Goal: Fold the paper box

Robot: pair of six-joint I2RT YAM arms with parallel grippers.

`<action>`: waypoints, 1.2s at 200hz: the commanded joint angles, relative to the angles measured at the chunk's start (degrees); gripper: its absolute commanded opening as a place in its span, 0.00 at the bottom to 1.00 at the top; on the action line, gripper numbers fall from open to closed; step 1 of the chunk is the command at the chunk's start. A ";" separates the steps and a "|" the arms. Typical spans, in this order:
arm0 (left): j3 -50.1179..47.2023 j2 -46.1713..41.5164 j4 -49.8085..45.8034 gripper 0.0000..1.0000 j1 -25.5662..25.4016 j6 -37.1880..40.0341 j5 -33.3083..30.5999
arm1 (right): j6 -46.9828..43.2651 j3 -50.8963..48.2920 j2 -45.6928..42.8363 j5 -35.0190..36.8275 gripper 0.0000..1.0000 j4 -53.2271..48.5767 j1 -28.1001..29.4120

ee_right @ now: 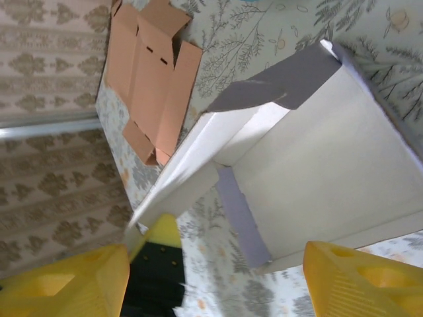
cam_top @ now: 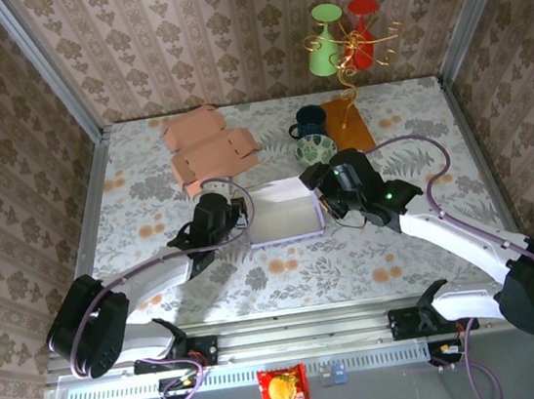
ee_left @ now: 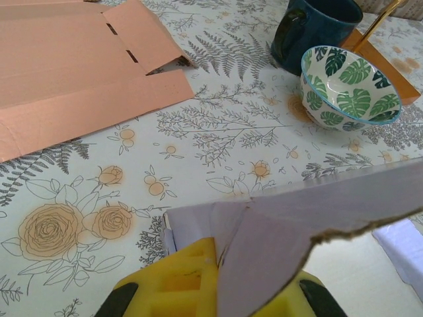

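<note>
1. The table (cam_top: 159, 273) has a floral cloth, and patterned walls close it in on three sides.
2. The left arm (cam_top: 140, 285) reaches in from the near left. Its gripper (ee_left: 228, 290) is at the left end of the box, and its yellow fingers (ee_left: 178, 277) are clamped on a flap of that end wall.
3. The right arm (cam_top: 459, 233) reaches in from the near right to the right end of the box. Its gripper (ee_right: 215, 257) has its jaws wide apart and holds nothing. In the right wrist view the open inside of the box lies beyond them.
4. The box (cam_top: 284, 219) is white and partly folded. It sits open side up near the middle of the table, between the two grippers. The long walls stand up, and one corner flap is bent inward.
5. A flat brown carton (cam_top: 206, 148) lies unfolded at the far left of the table, well apart from the box.
6. A wooden board (cam_top: 348, 125) at the far right carries a gold stand (cam_top: 347, 61) with a green cup (cam_top: 323, 44) and a red cup (cam_top: 361, 18).
7. A leaf-print bowl (cam_top: 315, 148) sits just beside the board, and a dark mug (cam_top: 310, 120) sits right behind it.
8. A red snack packet (cam_top: 283, 388) lies below the rail at the near edge.
</note>
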 commanded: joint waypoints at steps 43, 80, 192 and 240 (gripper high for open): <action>-2.01 -1.06 -1.48 0.00 -1.50 -0.74 -2.76 | 7.39 17.32 5.99 3.14 0.72 -19.93 -4.12; -1.49 -0.97 -1.56 0.00 -1.82 0.06 -3.02 | -11.59 20.33 11.42 -3.81 0.61 -22.82 -13.57; -2.01 -0.09 -1.01 0.00 -2.77 -0.72 -3.37 | -33.10 31.85 32.09 -21.49 0.51 -28.71 -15.85; -2.45 0.15 -1.06 0.00 -3.99 -1.73 -3.51 | -32.28 26.76 31.14 -24.38 0.39 -25.12 -15.58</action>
